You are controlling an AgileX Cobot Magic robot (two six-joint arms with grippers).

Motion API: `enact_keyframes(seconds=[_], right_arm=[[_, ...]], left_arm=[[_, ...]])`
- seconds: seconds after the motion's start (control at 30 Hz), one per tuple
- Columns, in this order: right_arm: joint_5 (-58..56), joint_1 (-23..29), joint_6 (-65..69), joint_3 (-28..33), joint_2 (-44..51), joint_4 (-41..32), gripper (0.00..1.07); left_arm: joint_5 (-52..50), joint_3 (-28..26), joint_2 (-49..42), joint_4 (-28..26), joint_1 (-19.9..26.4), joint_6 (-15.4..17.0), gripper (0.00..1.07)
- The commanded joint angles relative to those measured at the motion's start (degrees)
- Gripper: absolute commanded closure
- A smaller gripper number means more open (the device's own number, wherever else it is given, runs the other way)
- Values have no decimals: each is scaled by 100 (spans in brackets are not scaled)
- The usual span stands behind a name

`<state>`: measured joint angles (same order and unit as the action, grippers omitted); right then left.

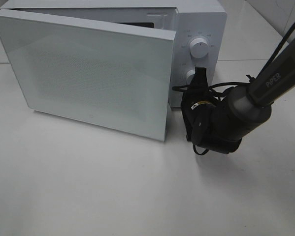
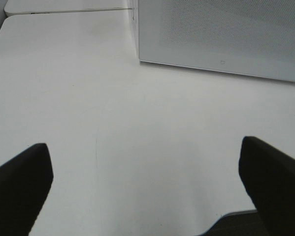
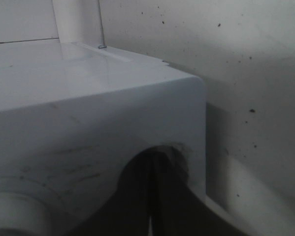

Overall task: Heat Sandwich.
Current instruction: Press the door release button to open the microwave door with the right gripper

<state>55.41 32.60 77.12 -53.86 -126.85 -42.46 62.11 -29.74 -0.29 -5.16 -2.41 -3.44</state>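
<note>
Exterior high view: 1 white microwave [image 1: 201, 24], door [image 1: 88, 73] swung part open and hiding the cavity, right gripper [image 1: 200, 78] with jaws together at the lower knob [image 1: 190, 76]; sandwich in no view, possibly behind the door, cannot tell. Sandwich judged light, soft, easily crushed, filling apt to slip out: take gently across the crust edges. Left wrist view alone shows the left gripper [image 2: 143, 152] spread wide over the table [image 2: 88, 98]; right wrist view alone shows the right gripper closed tight beside the microwave's front corner
</note>
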Motion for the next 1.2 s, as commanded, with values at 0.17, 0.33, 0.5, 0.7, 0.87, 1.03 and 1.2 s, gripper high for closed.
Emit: enact_keyframes(seconds=[0.17, 0.33, 0.5, 0.7, 0.87, 1.03, 1.2], right_arm=[[1146, -195, -149, -533, -46, 561, 107], [888, -195, -143, -533, -46, 567, 107], [739, -195, -143, -527, -40, 567, 106], [269, -195, -149, -361, 138, 567, 106], [-92, -195, -149, -92, 355, 567, 106], [-630, -189, -172, 235, 642, 573, 106], [-934, -183, -212, 613, 894, 590, 107]], left_arm=[[-74, 6, -97, -6, 0, 29, 9], [-74, 6, -97, -6, 0, 29, 9], [-74, 6, -97, -6, 0, 29, 9], [-74, 6, -97, -6, 0, 29, 9], [-74, 6, -97, -6, 0, 29, 9], [-74, 6, -97, -6, 0, 29, 9], [-74, 6, -97, -6, 0, 29, 9]])
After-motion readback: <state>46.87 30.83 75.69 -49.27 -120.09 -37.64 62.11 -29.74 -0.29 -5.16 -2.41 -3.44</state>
